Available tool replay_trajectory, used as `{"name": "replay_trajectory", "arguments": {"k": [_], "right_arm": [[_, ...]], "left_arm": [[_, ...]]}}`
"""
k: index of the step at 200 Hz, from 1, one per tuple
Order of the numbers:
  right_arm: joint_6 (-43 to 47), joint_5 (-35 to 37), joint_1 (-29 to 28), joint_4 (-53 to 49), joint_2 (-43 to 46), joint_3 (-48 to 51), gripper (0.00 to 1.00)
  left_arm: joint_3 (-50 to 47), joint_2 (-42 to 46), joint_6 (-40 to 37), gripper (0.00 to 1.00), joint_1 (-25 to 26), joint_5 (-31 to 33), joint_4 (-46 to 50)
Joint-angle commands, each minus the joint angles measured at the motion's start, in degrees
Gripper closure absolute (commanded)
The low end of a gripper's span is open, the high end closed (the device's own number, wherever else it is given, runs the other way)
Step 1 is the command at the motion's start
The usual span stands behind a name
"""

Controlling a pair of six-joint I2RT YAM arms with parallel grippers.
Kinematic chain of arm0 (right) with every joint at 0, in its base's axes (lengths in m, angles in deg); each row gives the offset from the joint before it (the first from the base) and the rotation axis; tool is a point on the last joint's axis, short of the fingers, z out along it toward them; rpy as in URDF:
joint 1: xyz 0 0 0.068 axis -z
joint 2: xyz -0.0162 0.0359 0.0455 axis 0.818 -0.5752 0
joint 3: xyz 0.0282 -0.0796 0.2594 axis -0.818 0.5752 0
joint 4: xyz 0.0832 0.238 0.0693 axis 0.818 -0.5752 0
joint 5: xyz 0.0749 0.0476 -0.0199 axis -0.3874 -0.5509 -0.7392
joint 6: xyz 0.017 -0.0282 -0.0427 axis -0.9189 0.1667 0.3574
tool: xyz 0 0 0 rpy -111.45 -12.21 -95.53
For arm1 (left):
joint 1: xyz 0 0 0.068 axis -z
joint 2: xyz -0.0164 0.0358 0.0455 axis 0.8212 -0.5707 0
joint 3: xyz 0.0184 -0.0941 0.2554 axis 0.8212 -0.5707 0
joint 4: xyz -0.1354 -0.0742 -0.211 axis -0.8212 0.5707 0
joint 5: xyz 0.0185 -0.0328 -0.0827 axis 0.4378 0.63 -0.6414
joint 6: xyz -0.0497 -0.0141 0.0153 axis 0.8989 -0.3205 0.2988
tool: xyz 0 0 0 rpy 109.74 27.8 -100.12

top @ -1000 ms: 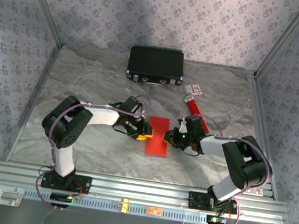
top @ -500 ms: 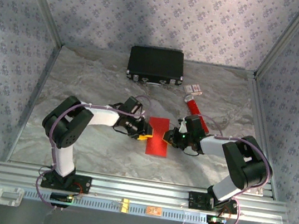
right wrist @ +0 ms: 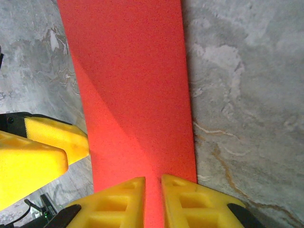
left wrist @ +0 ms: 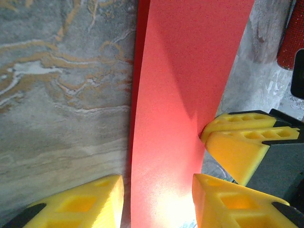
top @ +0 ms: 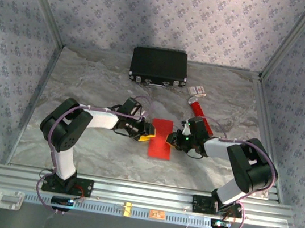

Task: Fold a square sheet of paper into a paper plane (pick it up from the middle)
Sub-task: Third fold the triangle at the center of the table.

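while the square sheet of paper [top: 160, 138], a folded strip on the table [top: 88, 81], is under the near-closed right gripper [right wrist: 153, 190], the left gripper [left wrist: 156, 185] is held open astride it; crease pressing is judged next.

One bench [top: 88, 81] carries everything. Two arms stand at its near edge, a left arm [top: 91, 117] and a right arm [top: 233, 152]. Each arm ends in two yellow fingers, four in all: the left fingers [left wrist: 80, 204] as one pair and the right fingers [right wrist: 194, 204] as the other. There is one sheet of paper [top: 161, 138], red. There is one black case [top: 159, 65], one red tube [top: 197, 107] with a white end, and one small pale card [top: 198, 89].
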Motion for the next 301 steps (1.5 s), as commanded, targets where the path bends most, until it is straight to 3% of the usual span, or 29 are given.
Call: {"name": "replay_trajectory", "arguments": {"k": [1,92,264,301], "right_arm": [[0.0,2.7,-0.2,-4.6,-0.4,-0.2,0.82],[-0.2,2.9,-0.4,-4.2,-0.6,-0.2,0.82],[-0.5,3.2,-0.6,-4.1,0.1,0.4,0.81],[-0.5,3.5,-0.8,-4.6,0.3,0.1,0.81]], "left_arm": [[-0.4,0.2,0.1,0.58,-0.5,0.5,0.7],[6.1,-2.6,-4.0,0.63,1.7,1.8,13.5],[4.0,-1.2,-1.5,0.79,1.9,0.3,8.3],[3.0,-0.2,-1.2,0.78,1.6,0.4,7.0]]}}
